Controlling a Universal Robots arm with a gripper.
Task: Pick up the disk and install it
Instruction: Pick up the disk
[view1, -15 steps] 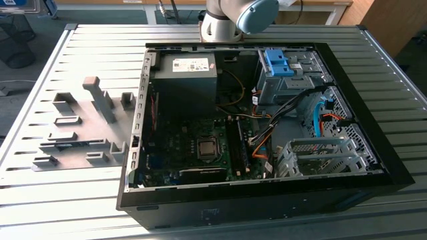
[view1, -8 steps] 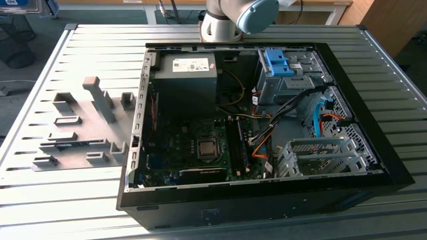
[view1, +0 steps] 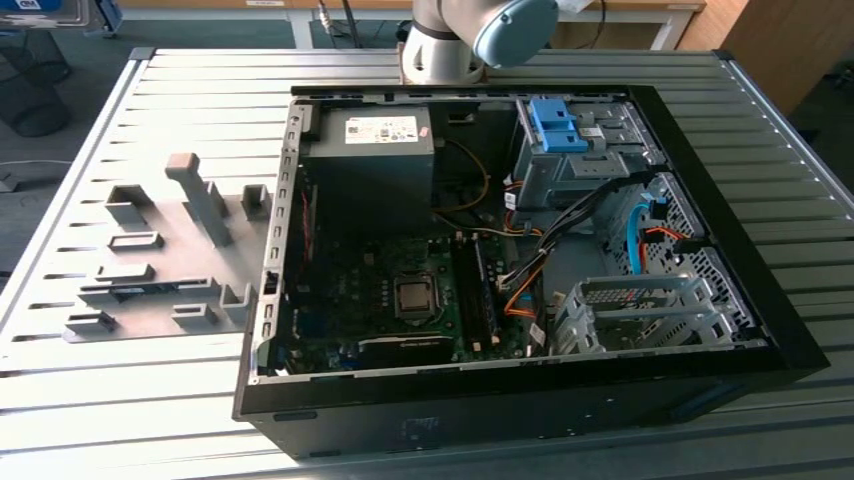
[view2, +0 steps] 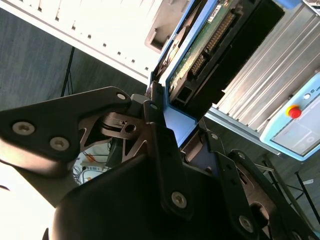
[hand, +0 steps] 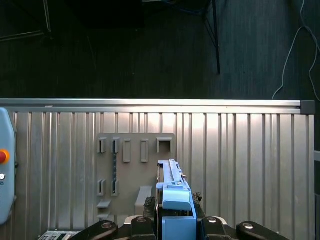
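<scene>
The gripper (hand: 174, 204) is clenched on the disk (hand: 172, 187) by its blue carrier frame, edge-on, with much of it jutting out of the grip. I judge it could pivot or slip in so narrow a hold, then meet the drive bay (view1: 594, 170), upper right in the exterior view, crooked, or snag the cables (view1: 587, 205) beside it. The arm (view1: 461, 40), top centre of that view beyond the computer case (view1: 534, 425), carries the disk well above the grey fixture plate (hand: 132, 175).

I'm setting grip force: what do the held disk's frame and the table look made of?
The disk has a frame of bright blue, matte, moulded-looking material, probably plastic. The table is silvery and ribbed with a soft sheen, likely extruded aluminium.
</scene>
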